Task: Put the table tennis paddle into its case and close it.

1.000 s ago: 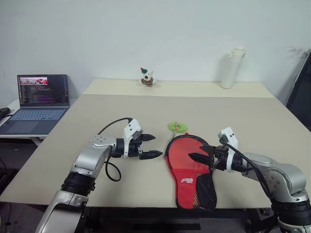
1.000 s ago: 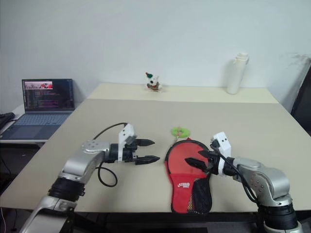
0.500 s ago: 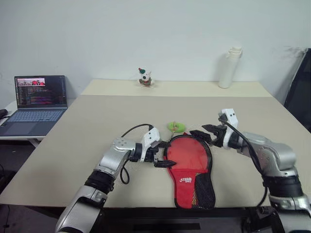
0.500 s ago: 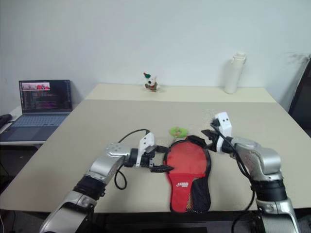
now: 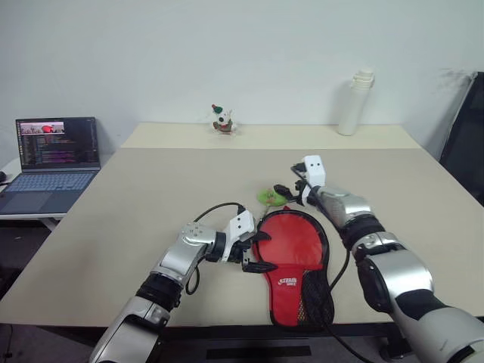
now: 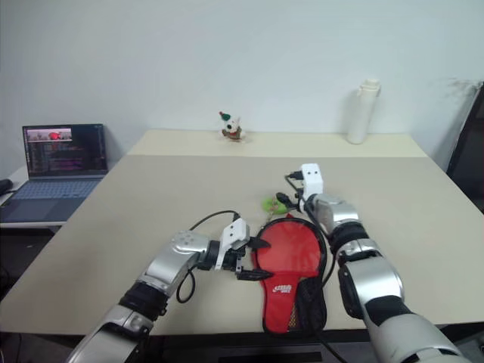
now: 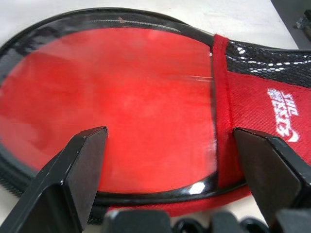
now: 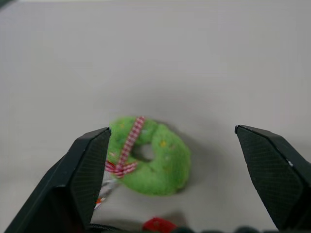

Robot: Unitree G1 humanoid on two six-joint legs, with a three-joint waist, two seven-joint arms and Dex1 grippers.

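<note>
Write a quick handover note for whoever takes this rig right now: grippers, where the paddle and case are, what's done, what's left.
Left gripper: open, at the case's left edge, holding nothing.
Right gripper: open, empty, at the green ring toy just beyond the case.
Case: flat on the table's near edge, round end unzipped.
Paddle: red face lies inside the open round end.
Done: paddle appears inserted.
Left: close the case.

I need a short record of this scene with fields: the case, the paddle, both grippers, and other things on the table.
case: red side up, flat near the table's front edge, mesh pocket toward the robot
paddle: red face seen inside the case; handle cannot tell
left gripper: open, at the case's left edge
right gripper: open, over the green ring toy beyond the case
table: beige
far side: small plush figure, white bottle
</note>
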